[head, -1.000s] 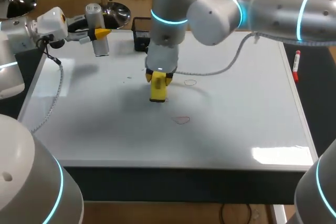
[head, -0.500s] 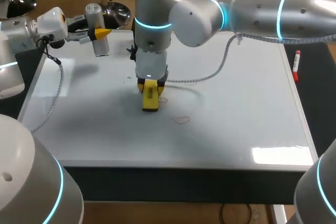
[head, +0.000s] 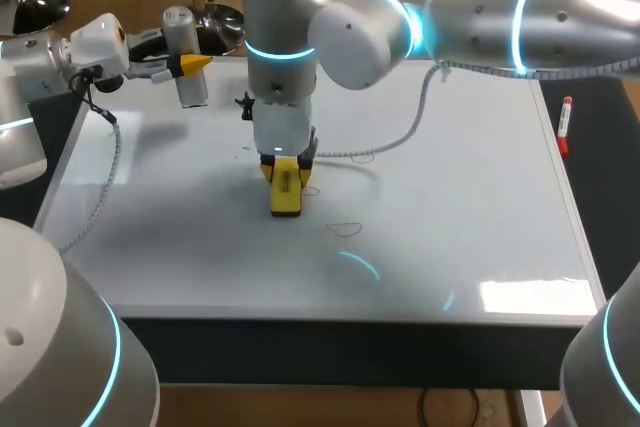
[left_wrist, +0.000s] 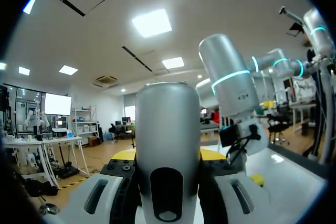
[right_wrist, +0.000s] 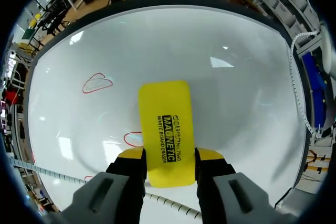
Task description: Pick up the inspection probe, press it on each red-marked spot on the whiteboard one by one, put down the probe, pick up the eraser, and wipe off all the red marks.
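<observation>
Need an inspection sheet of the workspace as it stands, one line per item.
Surface: whiteboard, flat, glare patches.
Job's things: yellow eraser face down at the board, contact unclear; three red marks show, one ahead of it; probe at far left.
Clutter: red marker beside the board's right edge.
Pincers: right pincer shut on eraser; left pincer shut on probe.
Cables: coiled cable from right arm runs over the board.
Surroundings: room with chairs, desks and shelves.

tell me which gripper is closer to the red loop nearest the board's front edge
Right. The right gripper, shut on the eraser, is just beside the red loop; the left gripper, holding the probe, is at the far left corner.
</observation>
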You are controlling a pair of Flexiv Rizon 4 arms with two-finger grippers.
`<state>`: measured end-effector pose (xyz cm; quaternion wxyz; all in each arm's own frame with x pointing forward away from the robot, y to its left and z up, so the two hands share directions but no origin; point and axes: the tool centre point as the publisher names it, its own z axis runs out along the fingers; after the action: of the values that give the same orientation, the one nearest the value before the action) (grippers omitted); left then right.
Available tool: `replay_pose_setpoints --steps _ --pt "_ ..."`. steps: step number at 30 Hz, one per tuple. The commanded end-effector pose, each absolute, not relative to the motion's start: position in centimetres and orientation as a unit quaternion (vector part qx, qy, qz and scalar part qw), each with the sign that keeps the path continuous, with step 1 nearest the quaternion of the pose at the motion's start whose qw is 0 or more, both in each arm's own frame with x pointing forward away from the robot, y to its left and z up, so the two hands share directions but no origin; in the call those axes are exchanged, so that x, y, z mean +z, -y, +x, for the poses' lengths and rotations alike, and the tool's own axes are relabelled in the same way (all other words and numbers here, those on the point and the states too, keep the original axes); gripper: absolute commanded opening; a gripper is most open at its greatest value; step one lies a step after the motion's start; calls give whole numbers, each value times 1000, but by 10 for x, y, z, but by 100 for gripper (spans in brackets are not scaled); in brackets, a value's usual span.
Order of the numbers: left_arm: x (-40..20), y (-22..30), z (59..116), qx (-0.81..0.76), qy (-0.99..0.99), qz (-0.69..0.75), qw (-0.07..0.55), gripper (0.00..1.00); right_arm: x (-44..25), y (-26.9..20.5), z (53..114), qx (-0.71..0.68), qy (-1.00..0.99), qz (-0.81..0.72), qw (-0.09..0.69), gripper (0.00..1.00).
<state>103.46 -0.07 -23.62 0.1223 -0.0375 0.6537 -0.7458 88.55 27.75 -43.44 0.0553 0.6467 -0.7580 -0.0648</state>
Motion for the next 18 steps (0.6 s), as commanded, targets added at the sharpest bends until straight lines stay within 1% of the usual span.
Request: replay_pose_setpoints --steps 1,18 --pt "-235 1 1034 -746 -654 -37 123 0 -454 -271 886 -65 761 643 62 0" --pt "-235 1 1034 -746 -654 -37 123 0 -478 -231 882 -60 793 601 80 0"
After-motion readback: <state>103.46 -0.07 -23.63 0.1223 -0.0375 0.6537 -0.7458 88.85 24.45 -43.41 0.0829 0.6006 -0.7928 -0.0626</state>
